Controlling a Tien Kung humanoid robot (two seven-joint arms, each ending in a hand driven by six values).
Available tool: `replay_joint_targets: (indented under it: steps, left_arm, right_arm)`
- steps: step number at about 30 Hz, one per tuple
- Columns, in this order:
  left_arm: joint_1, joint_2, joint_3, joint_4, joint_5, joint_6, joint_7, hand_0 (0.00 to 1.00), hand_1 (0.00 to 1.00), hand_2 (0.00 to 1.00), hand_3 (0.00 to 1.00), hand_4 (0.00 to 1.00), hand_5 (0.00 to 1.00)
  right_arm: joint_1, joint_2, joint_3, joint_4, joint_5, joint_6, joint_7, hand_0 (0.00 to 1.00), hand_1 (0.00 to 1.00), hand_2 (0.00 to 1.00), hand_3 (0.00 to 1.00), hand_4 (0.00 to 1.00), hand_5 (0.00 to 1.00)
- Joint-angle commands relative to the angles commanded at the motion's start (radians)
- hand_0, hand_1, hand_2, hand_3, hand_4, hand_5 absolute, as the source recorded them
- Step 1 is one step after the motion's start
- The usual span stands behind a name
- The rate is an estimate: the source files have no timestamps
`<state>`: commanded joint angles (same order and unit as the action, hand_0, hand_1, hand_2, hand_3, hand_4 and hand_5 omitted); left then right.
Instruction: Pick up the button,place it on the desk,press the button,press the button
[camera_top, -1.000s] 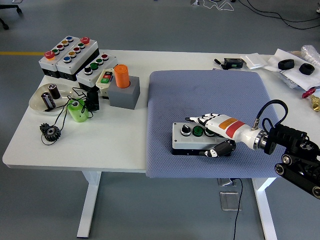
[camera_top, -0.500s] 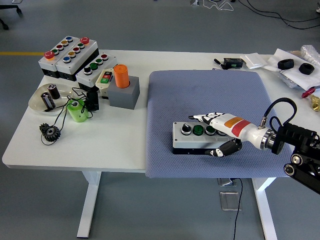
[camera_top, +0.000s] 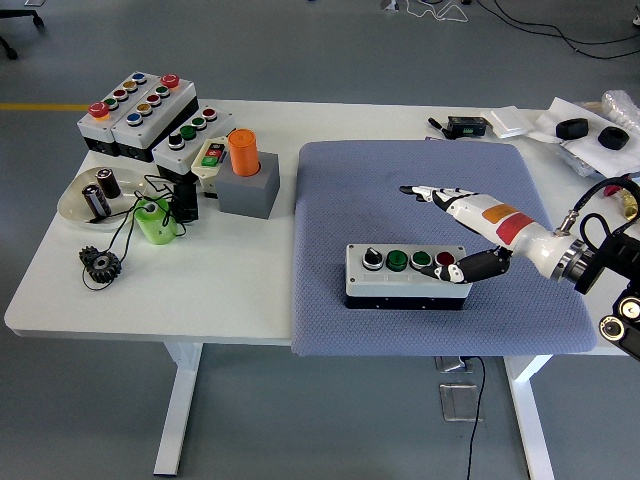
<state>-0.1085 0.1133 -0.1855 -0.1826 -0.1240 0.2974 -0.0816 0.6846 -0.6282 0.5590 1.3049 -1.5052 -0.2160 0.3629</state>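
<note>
4 button boxes (camera_top: 407, 275), 1 grey block with orange cylinder (camera_top: 243, 152), 1 green cylinder (camera_top: 154, 220), 1 black gear (camera_top: 100, 264), 1 white plate (camera_top: 75, 202), 1 hand (camera_top: 470, 225).

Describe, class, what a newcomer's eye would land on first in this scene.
Probably the white and black robot hand, reaching in from the right with fingers spread above the blue-grey padded mat. Just beneath its thumb lies a grey rectangular button box with a row of coloured buttons. Left of centre, an orange cylinder stands in a grey block.

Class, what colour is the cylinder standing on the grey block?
Orange: the cylinder on the grey block, clearest in the head view.
</note>
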Motion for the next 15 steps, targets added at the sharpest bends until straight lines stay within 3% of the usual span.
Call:
replay_joint_targets:
  steps: [1,6,7,12,13,15]
  left_arm:
    - [-0.001,0.001,-0.002,0.000,0.003,0.000,0.001,0.666,0.722,0.725,0.522,0.339,0.998]
    - [-0.004,0.002,0.000,0.000,0.001,0.000,0.000,0.666,0.722,0.725,0.522,0.339,0.998]
    - [-0.004,0.002,0.000,0.000,0.001,0.000,0.000,0.666,0.722,0.722,0.521,0.339,0.998]
    - [-0.007,0.002,-0.002,0.000,0.003,0.000,0.001,0.666,0.722,0.722,0.521,0.339,0.998]
    - [-0.007,0.002,-0.002,0.001,0.003,0.001,0.001,0.666,0.722,0.722,0.520,0.339,0.998]
    - [-0.008,0.002,-0.004,0.000,0.005,0.001,0.002,0.666,0.722,0.722,0.520,0.339,0.998]
  right_arm:
    - [-0.011,-0.013,0.019,0.014,0.009,-0.019,-0.001,0.779,0.615,0.754,0.945,0.807,0.258]
    - [-0.058,-0.064,0.085,0.069,0.055,-0.100,-0.007,0.779,0.615,0.754,0.945,0.807,0.258]
    - [-0.063,-0.069,0.089,0.074,0.057,-0.107,-0.008,0.328,0.097,0.265,0.782,0.770,0.387]
    - [-0.088,-0.100,0.099,0.106,0.033,-0.079,-0.037,0.328,0.097,0.265,0.782,0.770,0.387]
    - [-0.091,-0.104,0.100,0.109,0.015,-0.060,-0.047,0.182,0.002,0.118,0.677,0.709,0.469]
    - [-0.096,-0.108,0.097,0.114,-0.016,-0.023,-0.074,0.182,0.002,0.118,0.677,0.709,0.469]
